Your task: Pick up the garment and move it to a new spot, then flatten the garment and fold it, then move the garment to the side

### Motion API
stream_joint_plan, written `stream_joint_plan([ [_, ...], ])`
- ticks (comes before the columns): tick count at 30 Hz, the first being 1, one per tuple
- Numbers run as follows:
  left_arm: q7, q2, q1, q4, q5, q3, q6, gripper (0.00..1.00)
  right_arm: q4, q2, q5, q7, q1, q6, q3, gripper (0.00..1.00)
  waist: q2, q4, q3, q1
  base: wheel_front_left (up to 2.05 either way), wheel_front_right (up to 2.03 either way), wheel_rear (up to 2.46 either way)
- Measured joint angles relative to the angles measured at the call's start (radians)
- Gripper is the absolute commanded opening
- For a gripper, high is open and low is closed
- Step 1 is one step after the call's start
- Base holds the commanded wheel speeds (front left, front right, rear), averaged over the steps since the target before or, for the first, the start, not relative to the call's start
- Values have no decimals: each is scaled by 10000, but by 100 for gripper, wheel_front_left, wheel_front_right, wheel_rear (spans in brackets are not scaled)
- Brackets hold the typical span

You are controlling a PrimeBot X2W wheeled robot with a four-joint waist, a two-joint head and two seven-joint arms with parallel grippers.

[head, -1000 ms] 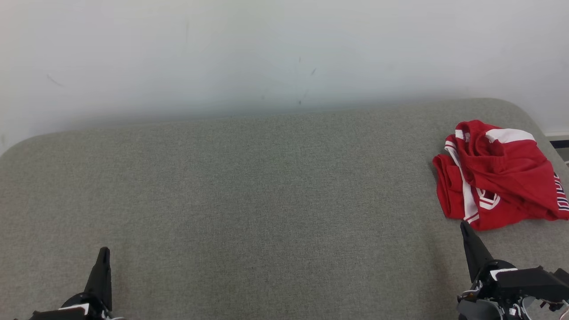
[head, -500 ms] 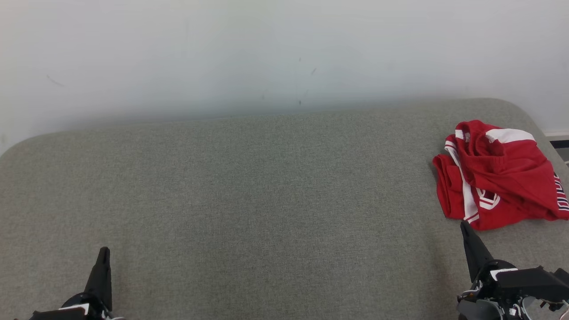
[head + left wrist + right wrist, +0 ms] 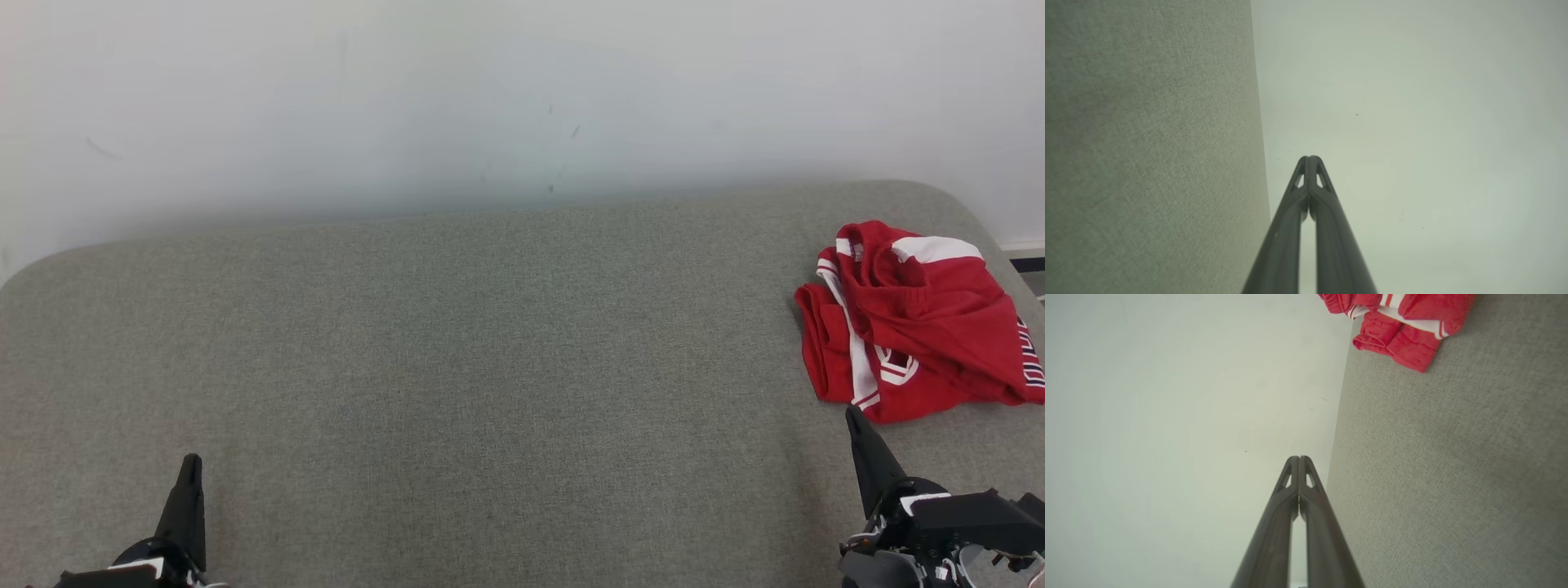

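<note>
Grey surface (image 3: 457, 343), crumpled red garment (image 3: 914, 327)

Our crumpled red-and-white fabric garment (image 3: 914, 327) lies far right on the grey fabric-covered worktop (image 3: 490, 343), our right hand (image 3: 854, 418) just before it, our left hand (image 3: 190, 464) well apart.

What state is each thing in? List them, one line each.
red garment: crumpled in a heap, lying loose, not held.
left tool: shut, holding nothing.
right tool: shut, holding nothing, apart from the garment.
</note>
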Motion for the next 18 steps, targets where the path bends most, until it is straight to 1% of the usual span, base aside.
stream_joint_plan([
  [18, 0, 0, 0, 0, 0, 0, 2, 0, 4, 0, 0, 0, 0, 2, 0, 0, 0, 0, 0, 0, 0, 0, 0],
])
